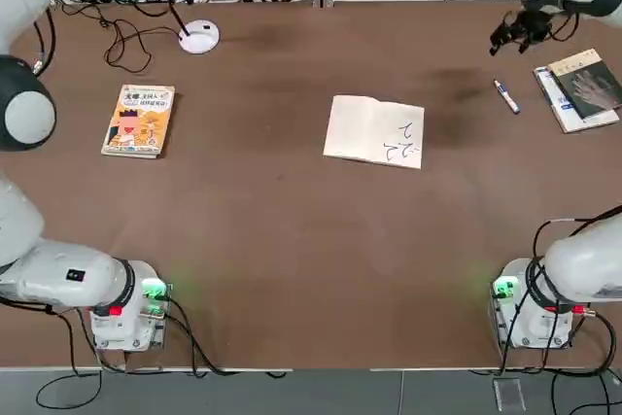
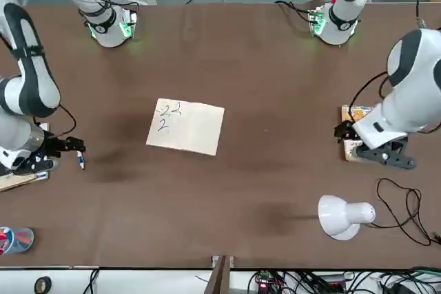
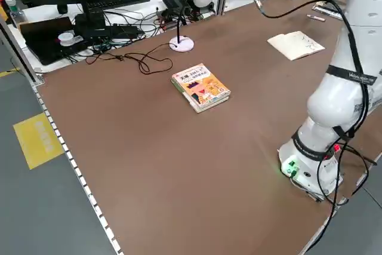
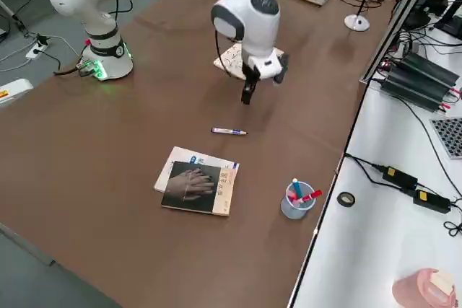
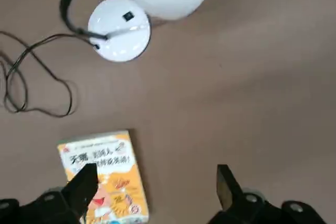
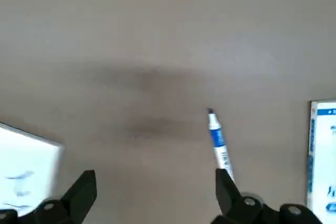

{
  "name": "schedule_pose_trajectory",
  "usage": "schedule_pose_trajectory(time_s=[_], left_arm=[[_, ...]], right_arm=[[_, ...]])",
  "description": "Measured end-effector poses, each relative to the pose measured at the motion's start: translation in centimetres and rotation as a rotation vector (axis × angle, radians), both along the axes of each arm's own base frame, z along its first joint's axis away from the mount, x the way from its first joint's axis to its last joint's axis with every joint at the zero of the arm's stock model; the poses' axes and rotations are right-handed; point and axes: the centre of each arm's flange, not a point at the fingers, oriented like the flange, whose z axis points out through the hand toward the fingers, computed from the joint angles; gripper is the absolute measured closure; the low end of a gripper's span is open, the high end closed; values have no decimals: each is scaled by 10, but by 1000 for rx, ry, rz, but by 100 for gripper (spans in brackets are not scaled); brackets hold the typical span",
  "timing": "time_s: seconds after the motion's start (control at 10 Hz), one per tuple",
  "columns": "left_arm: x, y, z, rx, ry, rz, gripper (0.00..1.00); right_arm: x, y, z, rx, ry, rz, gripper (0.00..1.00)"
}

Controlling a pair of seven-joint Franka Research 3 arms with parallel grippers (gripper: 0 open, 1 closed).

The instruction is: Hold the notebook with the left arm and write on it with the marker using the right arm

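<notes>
the notebook (image 1: 374, 130) lies open and flat near the middle of the brown worktop (image 1: 292, 240), with a few dark squiggles on the page nearer the right arm's side. neither gripper touches it.

the marker (image 1: 506, 96) lies flat on the worktop, well apart from the notebook on the robot's right, between the notebook and a book with a dark hand-picture cover (image 1: 583, 87). in the right side view a cup holding pens (image 4: 297, 200) stands near that book by the worktop's edge.

the right gripper (image 1: 513, 31) hangs above the worktop just beyond the marker, and its jaws stand wide with nothing between them. in the right wrist view the marker lies under the gripper close by 1 of the fingers (image 6: 227, 190), but not held.

the left gripper (image 2: 346, 131) hangs over the orange-yellow illustrated book (image 1: 139, 120) on the robot's left, far from the notebook. its jaws are spread wide and hold nothing, as the left wrist view shows. a white desk lamp (image 2: 343, 215) with a trailing black cable stands at the far edge near that book.
</notes>
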Motion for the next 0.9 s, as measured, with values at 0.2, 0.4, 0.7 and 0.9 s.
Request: schedule_pose_trajectory(time_s=[0.2, 0.4, 0.7, 0.9], left_arm=[[-15, 17, 7, -7, 11, 13, 0], [-30, 32, 15, -12, 15, 29, 0], [-60, 46, 27, -3, 14, 42, 0], [-85, 53, 35, 4, 10, 49, 0]], right_arm=[[-1, 16, 36, -39, 3, -40, 0], [0, 27, 84, -80, 17, -63, 0], [-1, 29, 164, -128, 9, -64, 0], [-7, 27, 202, -141, 11, -75, 0]])
